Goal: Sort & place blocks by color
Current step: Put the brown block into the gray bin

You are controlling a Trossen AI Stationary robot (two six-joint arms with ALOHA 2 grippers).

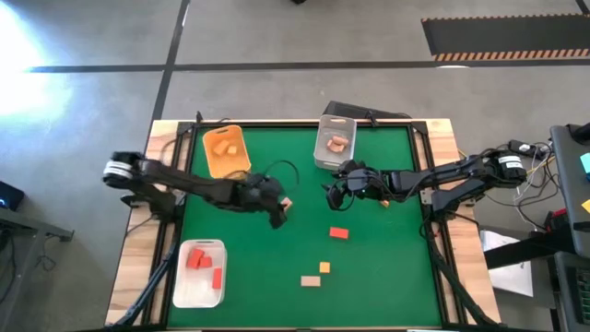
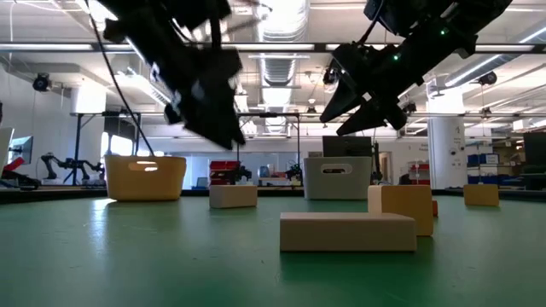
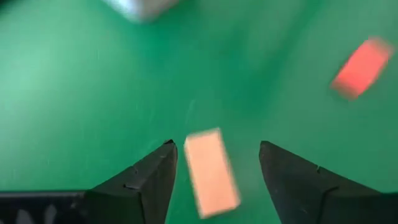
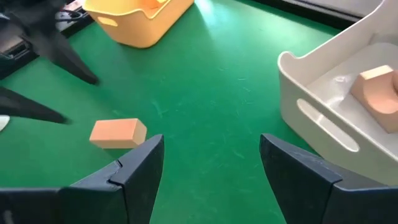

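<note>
My left gripper [image 1: 279,210] [image 3: 217,146] hangs open over the middle of the green mat. A pale tan block [image 3: 211,172] [image 1: 287,205] lies flat on the mat below it, between the two fingers and apart from both. In the low view this gripper [image 2: 213,115] is well above the block [image 2: 233,195]. My right gripper [image 1: 329,194] [image 4: 211,140] is open and holds nothing; it hovers beside the grey bin [image 4: 323,93]. On the near part of the mat lie a red block [image 1: 338,233], a yellow-orange block [image 1: 324,267] and a tan block [image 1: 311,280].
The orange bin [image 1: 226,150] at the far left holds yellow-orange blocks. Tan blocks lie in the grey bin [image 1: 335,141] at the far middle. The white bin [image 1: 200,272] at the near left holds red blocks. The two grippers are close together at mid-table.
</note>
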